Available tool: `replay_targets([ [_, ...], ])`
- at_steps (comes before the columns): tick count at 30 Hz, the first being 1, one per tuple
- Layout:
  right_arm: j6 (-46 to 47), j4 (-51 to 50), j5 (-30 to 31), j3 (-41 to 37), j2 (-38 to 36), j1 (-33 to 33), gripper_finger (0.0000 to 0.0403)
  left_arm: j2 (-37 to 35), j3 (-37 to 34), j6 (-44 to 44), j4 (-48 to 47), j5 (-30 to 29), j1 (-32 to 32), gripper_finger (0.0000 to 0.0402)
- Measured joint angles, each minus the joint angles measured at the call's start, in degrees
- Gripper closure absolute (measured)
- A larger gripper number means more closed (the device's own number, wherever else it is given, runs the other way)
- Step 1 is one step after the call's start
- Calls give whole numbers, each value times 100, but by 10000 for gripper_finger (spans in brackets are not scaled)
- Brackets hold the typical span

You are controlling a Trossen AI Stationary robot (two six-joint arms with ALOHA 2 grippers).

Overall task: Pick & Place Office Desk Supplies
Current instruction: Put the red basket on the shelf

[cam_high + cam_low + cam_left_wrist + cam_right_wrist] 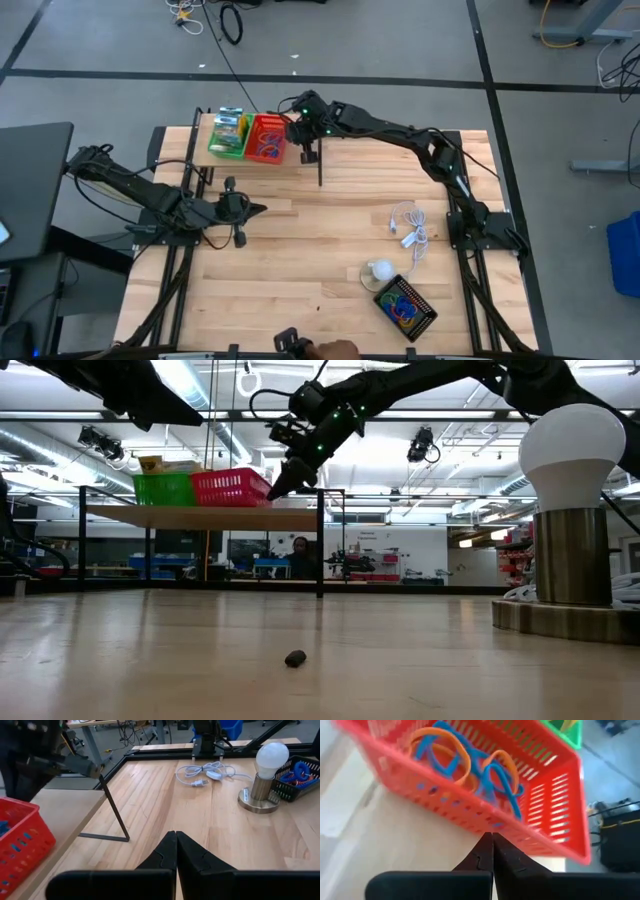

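The wooden worktop (300, 270) carries a raised shelf (190, 150) at its far edge, where a red basket (266, 138) and a green basket (228, 135) stand side by side. The right gripper (308, 152) hangs just beside the red basket's wall, fingers pressed together, holding nothing. Blue and orange loops (470, 765) lie inside that basket; more loops (402, 303) fill a black basket (405, 306) near a white lamp (380, 271). The left gripper (258, 209) hovers over bare wood, fingers together and empty.
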Motion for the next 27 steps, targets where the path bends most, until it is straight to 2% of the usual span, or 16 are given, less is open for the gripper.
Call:
replay_targets([
  [8,-114,175,-50,0,177,-26,403,0,2,56,34,0,0,400],
  [16,7,468,-694,0,171,-26,403,0,2,73,32,0,-1,400],
  [21,383,285,-192,0,168,-10,403,0,2,69,32,0,0,400],
  [27,151,481,-160,0,168,84,403,0,2,78,32,0,-1,400],
])
